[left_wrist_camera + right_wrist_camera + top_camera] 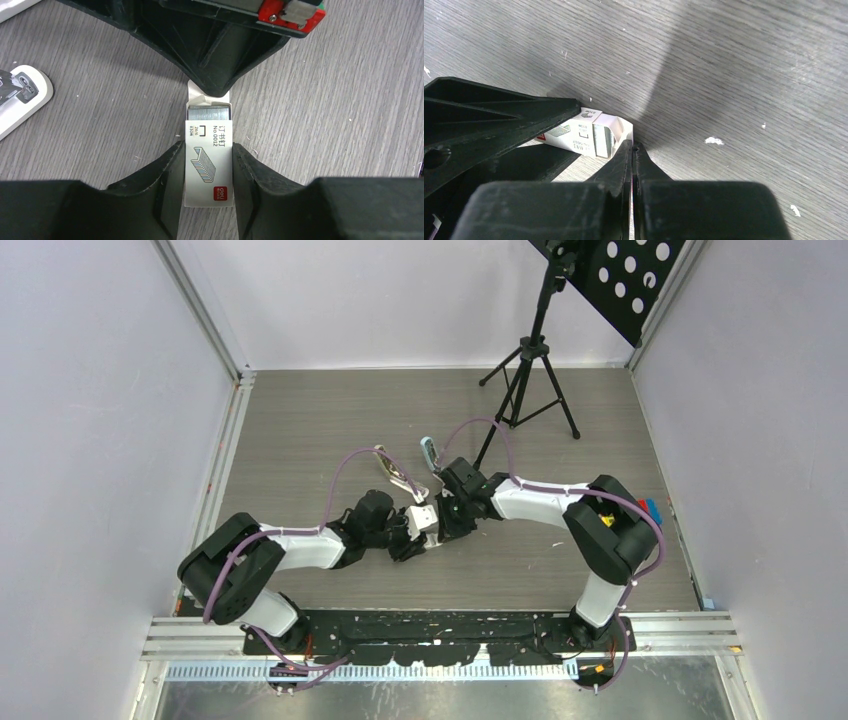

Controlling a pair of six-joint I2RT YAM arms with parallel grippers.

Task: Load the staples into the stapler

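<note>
The staples box (pixel 207 160), white with a red mark, lies flat on the table with my left gripper (pixel 207 150) shut on its long sides. Its far end is open and grey staple strips (pixel 210 112) show inside. My right gripper (pixel 212 90) comes from the other side, shut on the box's raised end flap (pixel 192 92). In the right wrist view the shut gripper (pixel 632 145) meets the flap (pixel 624 125) beside the strips (pixel 603 140). From above, both grippers meet mid-table at the box (pixel 425 520). An opened stapler (pixel 398 472) lies behind it, another stapler (pixel 430 452) further back.
A black tripod (pixel 525 380) stands at the back right, carrying a perforated black panel (pixel 620 280). Small red and blue items (pixel 650 508) sit by the right wall. A white stapler base (pixel 20 97) lies to the left of the box. Walls close in both sides.
</note>
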